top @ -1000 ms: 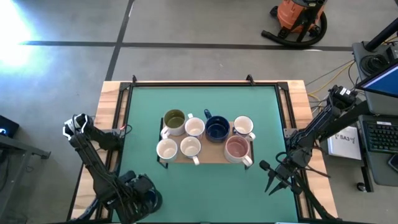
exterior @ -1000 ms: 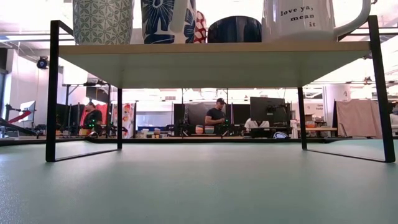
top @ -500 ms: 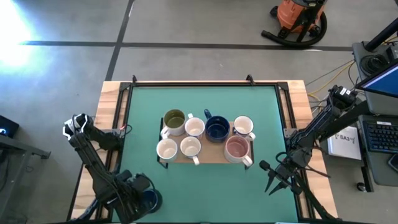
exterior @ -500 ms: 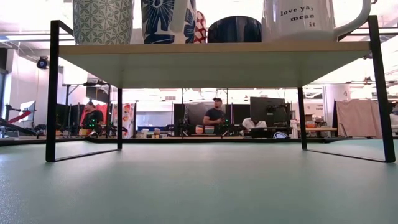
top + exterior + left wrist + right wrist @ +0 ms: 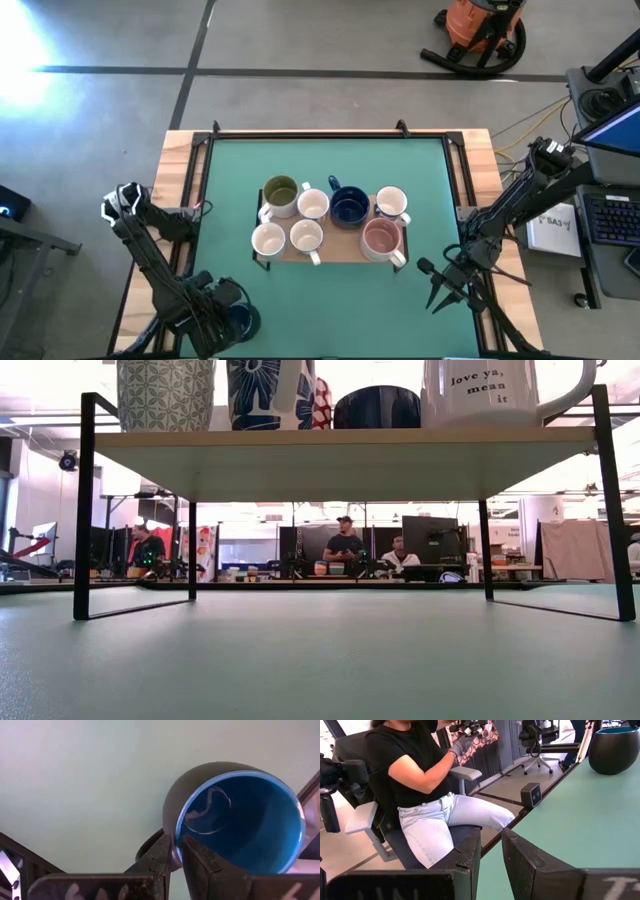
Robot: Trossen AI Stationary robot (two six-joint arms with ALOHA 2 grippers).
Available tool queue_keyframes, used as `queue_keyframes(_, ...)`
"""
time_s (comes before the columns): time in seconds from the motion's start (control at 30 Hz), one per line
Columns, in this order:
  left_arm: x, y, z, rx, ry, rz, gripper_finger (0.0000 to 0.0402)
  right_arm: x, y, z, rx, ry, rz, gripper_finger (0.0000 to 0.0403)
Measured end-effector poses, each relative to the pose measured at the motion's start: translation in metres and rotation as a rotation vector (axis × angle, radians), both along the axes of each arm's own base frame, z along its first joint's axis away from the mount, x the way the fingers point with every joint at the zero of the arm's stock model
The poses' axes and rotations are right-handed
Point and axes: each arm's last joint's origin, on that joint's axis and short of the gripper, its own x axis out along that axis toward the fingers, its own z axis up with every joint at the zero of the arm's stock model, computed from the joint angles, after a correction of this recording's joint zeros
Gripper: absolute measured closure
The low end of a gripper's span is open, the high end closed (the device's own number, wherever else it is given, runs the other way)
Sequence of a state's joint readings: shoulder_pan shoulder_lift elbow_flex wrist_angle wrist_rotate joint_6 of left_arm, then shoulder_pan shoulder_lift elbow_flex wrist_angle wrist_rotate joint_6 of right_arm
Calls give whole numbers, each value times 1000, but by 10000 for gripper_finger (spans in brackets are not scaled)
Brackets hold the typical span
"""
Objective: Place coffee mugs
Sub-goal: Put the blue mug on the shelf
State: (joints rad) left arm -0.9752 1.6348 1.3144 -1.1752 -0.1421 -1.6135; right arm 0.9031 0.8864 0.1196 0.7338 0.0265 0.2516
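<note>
Left gripper takes the last mug; seven sit on the shelf.

High view: seven mugs (image 5: 331, 222) crowd the small raised shelf (image 5: 328, 255) mid-desk (image 5: 230, 180). Left gripper (image 5: 228, 318) at the near-left corner over a dark mug (image 5: 240, 322). Right gripper (image 5: 441, 290) idles at the near-right edge.
Low view: shelf legs, mug bases above.
Left wrist view: jaws pinched on the blue-lined mug's wall, likely for lifting.
Right wrist view: jaws part open, empty; seated person (image 5: 420, 780) beyond.

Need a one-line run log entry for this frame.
left gripper: jaws shut on rim of dark blue-lined ceramic mug, near table corner | right gripper: idle at right edge, empty | small black-framed shelf: seven mugs
</note>
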Motion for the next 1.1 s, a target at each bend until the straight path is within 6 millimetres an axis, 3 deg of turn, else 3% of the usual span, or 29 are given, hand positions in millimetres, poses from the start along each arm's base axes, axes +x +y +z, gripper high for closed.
queue_keyframes(0.2, 3, -1, 0, -18, -38, 73, 369, 0, 0, 0, 0, 0, 0, 335)
queue_keyframes(0.43, 5, 4, -5, 6, -39, 101, 295, 0, 0, 0, 0, 1, 0, 335)
queue_keyframes(0.57, 9, 6, -12, 7, -46, 44, 278, 0, 0, 0, 0, 0, 0, 335)
queue_keyframes(0.73, 18, 9, -21, -32, -62, 51, 302, 0, 0, 0, 0, 0, 0, 335)
queue_keyframes(0.93, 25, 15, -24, -42, -52, 75, 386, 0, 0, 0, 1, 1, -1, 335)
queue_keyframes(1.1, 35, 19, -22, -70, -83, 171, 390, 0, 0, 0, 0, 1, -1, 335)
